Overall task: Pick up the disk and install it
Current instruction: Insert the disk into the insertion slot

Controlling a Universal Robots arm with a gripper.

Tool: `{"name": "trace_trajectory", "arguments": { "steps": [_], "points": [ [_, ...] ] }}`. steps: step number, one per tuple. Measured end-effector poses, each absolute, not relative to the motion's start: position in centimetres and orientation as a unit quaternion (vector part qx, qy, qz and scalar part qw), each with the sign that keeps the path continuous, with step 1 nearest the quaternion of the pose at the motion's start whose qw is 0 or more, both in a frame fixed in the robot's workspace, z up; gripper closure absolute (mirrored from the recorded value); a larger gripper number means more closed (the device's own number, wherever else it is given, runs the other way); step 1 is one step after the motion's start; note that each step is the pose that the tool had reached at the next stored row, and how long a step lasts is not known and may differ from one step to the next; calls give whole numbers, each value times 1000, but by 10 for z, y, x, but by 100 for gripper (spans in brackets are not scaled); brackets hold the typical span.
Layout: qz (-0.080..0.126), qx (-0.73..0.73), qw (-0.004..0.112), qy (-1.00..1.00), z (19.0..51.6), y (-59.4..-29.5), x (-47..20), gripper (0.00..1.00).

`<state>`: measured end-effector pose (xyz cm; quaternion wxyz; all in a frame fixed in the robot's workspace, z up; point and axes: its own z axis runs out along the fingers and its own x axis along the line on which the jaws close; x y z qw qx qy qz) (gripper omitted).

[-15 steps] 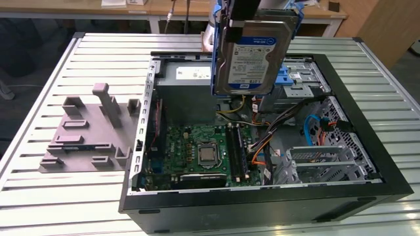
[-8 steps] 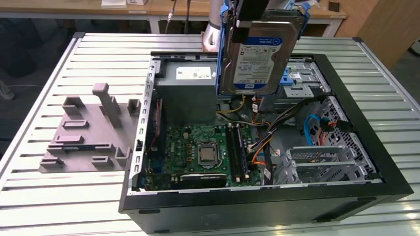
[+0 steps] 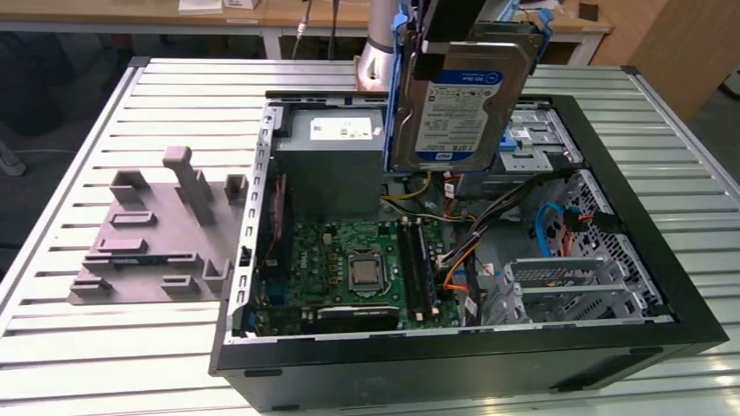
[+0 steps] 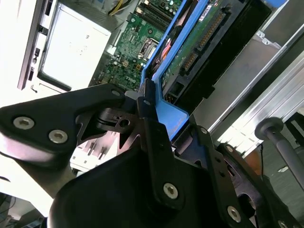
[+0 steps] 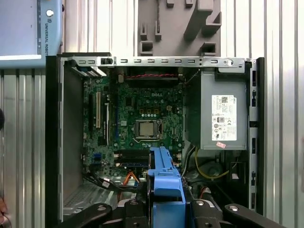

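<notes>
**A:** Which step is in hand?

**B:** The pick-up looks done and the install is not yet made. The gripper (image 4: 145, 107) has its black fingers (image 4: 153, 142) clamped on the blue plastic rail of the flat silver-grey rectangular disk (image 3: 463, 104). The disk hangs upright in the air over the far part of the open black computer case (image 3: 463, 368), touching nothing inside.

**A:** Over what, exactly?

**B:** It is just to the exterior view's right of the grey power-supply box (image 3: 329, 160) and near the metal drive cage with blue latches (image 3: 542, 139). The green motherboard (image 3: 359, 260) lies nearer.

**A:** What would seating it call for?

**B:** By my judgement, the rails must come square to the cage, and the disk must stay clear of the loose cables (image 3: 509, 217).

**A:** Any writing?

**B:** The disk has a white-and-blue label and the power supply a white sticker. I leave the print unread.
</notes>
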<state>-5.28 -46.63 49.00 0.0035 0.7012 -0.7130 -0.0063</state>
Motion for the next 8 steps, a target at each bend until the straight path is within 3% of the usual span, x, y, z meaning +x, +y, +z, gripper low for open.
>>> {"name": "trace_trajectory", "arguments": {
  "steps": [8],
  "points": [
    [-6,701,3,-713,489,-485,-53,64]
  ]
}}
